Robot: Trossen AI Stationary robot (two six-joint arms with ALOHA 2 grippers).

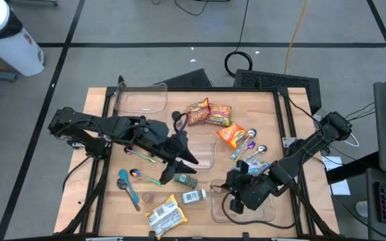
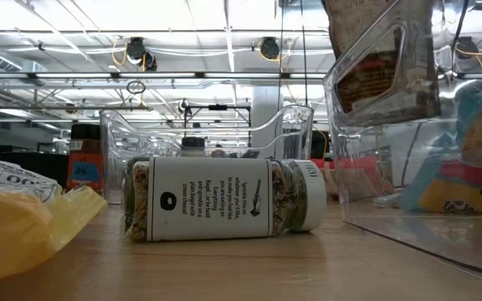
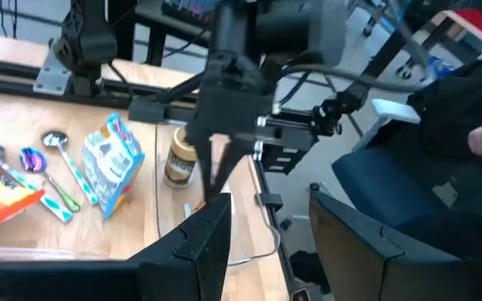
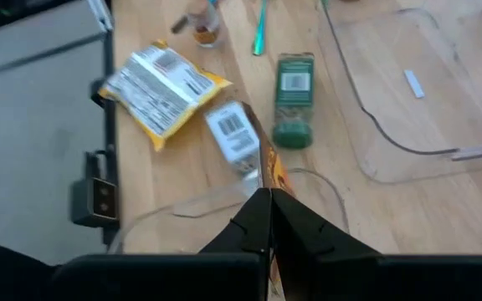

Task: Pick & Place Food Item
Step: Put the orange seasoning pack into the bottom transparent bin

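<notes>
Fingers (image 4: 258,219) of right gripper (image 4: 268,219) pinching orange packet (image 4: 268,167) edge, above clear bin (image 1: 214,209)

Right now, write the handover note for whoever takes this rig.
Right end effector: shut on a snack packet, over the front clear bin.
Left end effector: open, empty, above the middle bin.
Done: packet picked up.
Left: release it into the bin. Not yet binned, on the table: green-lidded jar, white-labelled jar, yellow packet, noodle packets.
</notes>
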